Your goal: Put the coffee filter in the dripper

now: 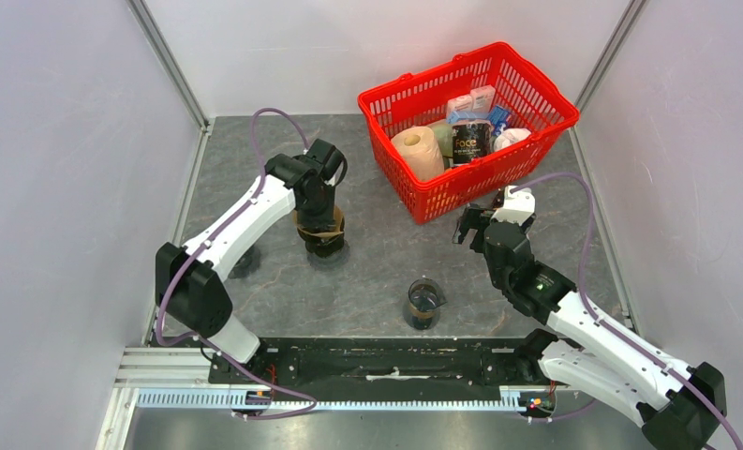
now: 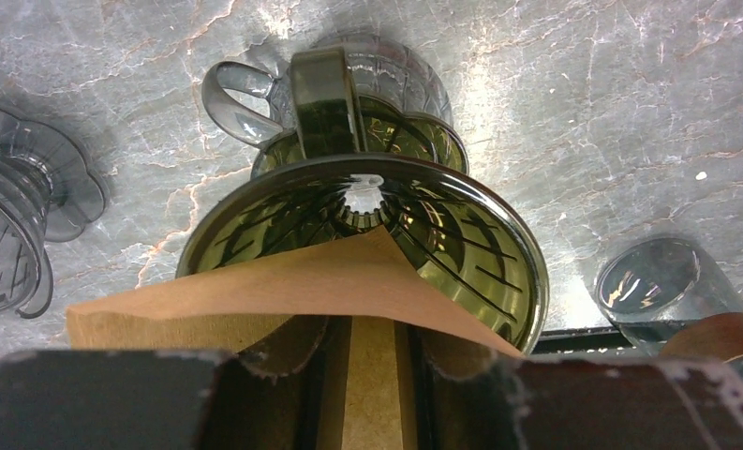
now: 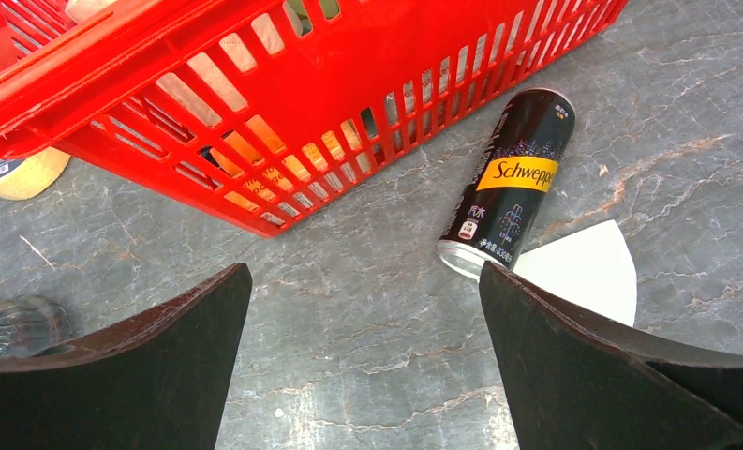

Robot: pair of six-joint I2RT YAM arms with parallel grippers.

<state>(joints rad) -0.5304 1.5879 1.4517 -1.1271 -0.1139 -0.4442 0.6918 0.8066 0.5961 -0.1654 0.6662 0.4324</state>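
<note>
grey marble tabletop [image 1: 377, 267], white walls [image 1: 67, 141]; left claw [image 2: 372, 394] releases brown filter [image 2: 283, 286] over dripper [image 2: 466, 234]; right claw [image 3: 363, 300] wide, empty.

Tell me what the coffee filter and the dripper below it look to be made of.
The coffee filter looks like unbleached brown paper: a matte, fibrous surface with a crimped seam edge. The dripper is a clear, smoke-tinted, glossy material with moulded inner ribs and bright reflections. It is likely plastic, though glass cannot be ruled out by look alone.
</note>
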